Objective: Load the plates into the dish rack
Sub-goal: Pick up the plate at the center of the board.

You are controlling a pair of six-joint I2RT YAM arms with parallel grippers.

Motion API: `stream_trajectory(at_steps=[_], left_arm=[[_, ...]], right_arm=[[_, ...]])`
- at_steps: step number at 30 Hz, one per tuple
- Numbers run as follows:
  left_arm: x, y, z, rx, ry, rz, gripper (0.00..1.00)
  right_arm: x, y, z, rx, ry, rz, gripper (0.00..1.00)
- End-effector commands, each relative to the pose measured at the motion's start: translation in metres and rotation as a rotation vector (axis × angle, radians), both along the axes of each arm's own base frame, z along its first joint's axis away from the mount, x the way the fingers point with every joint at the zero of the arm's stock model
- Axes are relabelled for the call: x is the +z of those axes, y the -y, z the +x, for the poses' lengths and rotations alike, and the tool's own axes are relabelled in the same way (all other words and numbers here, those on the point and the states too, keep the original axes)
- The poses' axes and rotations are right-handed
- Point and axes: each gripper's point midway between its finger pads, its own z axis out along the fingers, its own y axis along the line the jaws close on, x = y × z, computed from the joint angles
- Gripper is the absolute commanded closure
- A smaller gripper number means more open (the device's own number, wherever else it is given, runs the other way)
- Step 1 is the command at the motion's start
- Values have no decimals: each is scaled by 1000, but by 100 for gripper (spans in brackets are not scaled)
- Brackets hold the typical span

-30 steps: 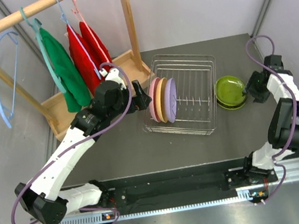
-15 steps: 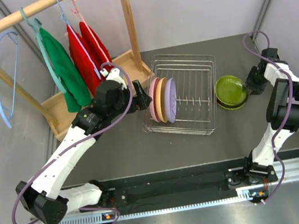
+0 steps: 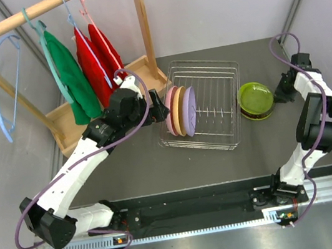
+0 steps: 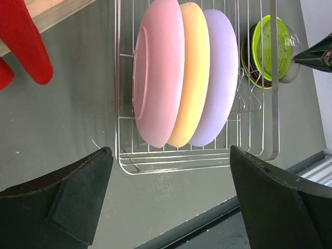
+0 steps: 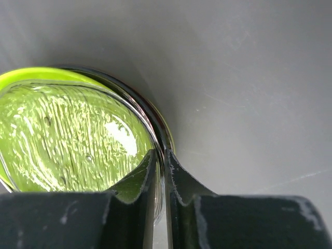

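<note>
The silver wire dish rack (image 3: 218, 135) stands mid-table. A pink plate (image 4: 158, 72), an orange-tan plate (image 4: 196, 78) and a lavender plate (image 4: 223, 78) stand upright in its left end. To its right lies a stack with a lime green plate (image 3: 255, 99) under a clear plate (image 5: 67, 135); darker plates show at the stack's rim. My right gripper (image 5: 164, 161) is shut on the clear plate's right rim and tilts it up. My left gripper (image 4: 171, 202) is open and empty, just left of the rack (image 4: 181, 155).
A wooden clothes stand (image 3: 145, 71) with green and red garments (image 3: 89, 61) and a blue hanger (image 3: 5, 87) fills the back left, close to my left arm. Grey walls close the table on three sides.
My right gripper has moved to the far right rim of the plate stack and closed on the clear plate, which now looks lifted at that edge. The left arm has barely moved.
</note>
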Motion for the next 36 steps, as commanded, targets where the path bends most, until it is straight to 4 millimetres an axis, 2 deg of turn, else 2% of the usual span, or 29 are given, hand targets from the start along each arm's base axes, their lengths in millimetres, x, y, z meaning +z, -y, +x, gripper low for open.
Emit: stream_trajectory(at_steps=[1,5,9,14,16,23,26,31,36], left_arm=[[10,0,2,3,31,-31,1],[11,0,0,1,31,-35,1],[19,3,-2,-12,43,-58,1],[27,5,-3,-22,58,-87,1],[30,11,-9,-61,49,-111,1],[41,15,-14,-81,59,-154,1],[46,18,-16,-95,63,-175,1],[59,31,-16,-142,74,-232,1],[66,48,-17,-198,57,-301,1]], right_arm=[[24,9,-8,-20,33,-79,93],[31,5,-14,-24,44,-72,100],[45,-3,-19,-23,90,-49,100],[79,-12,-24,-38,192,-41,100],[85,-14,-28,-47,206,-36,100],[108,-16,-40,-75,255,-51,100],[124,-23,-45,-76,304,-35,100],[165,-48,-59,-21,444,27,100],[187,-79,-75,60,532,124,100]])
